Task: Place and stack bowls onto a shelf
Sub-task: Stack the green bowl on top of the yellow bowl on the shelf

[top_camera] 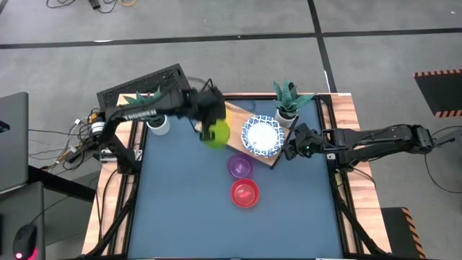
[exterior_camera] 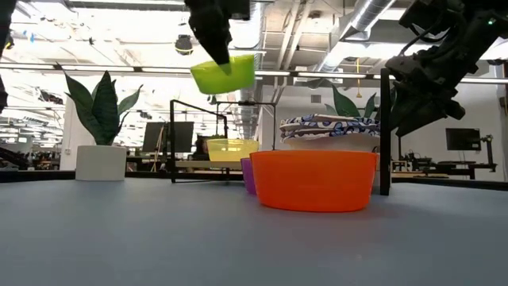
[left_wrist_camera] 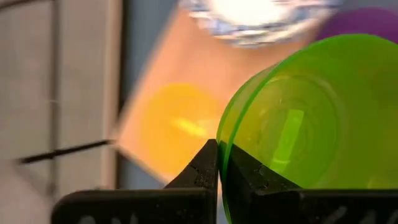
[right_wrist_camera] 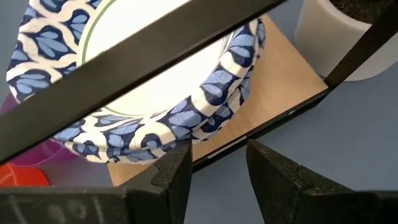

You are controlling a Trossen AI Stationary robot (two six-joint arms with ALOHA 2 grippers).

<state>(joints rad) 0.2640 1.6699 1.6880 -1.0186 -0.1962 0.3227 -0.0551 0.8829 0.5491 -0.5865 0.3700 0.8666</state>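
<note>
My left gripper [top_camera: 208, 115] is shut on the green bowl [top_camera: 214, 134] and holds it in the air over the left end of the wooden shelf [top_camera: 234, 115]. The yellow bowl [left_wrist_camera: 177, 124] stands on the board below it. A stack of white, blue-rimmed dishes [top_camera: 261, 136] rests on the shelf's right part. The purple bowl [top_camera: 240, 167] and the red bowl [top_camera: 245, 193] stand on the blue table near the shelf. My right gripper [right_wrist_camera: 217, 168] is open beside the shelf's right edge, raised off the table and touching nothing. My left gripper pinches the green bowl's rim [left_wrist_camera: 222, 144] between its two fingers, one finger [left_wrist_camera: 202, 168] on each side of the wall. The fingers come from above, pointing down. The bowl [exterior_camera: 224, 73] hangs below them, tilted and lifted clear above the yellow bowl [exterior_camera: 232, 148].
The shelf's black wire frame [right_wrist_camera: 186, 37] crosses above the dishes, and a post [exterior_camera: 386, 131] stands at its corner. White plant pots stand at the table's far left [top_camera: 157, 124] and far right [top_camera: 287, 115]. Bare blue table [top_camera: 188, 217] lies toward the near edge.
</note>
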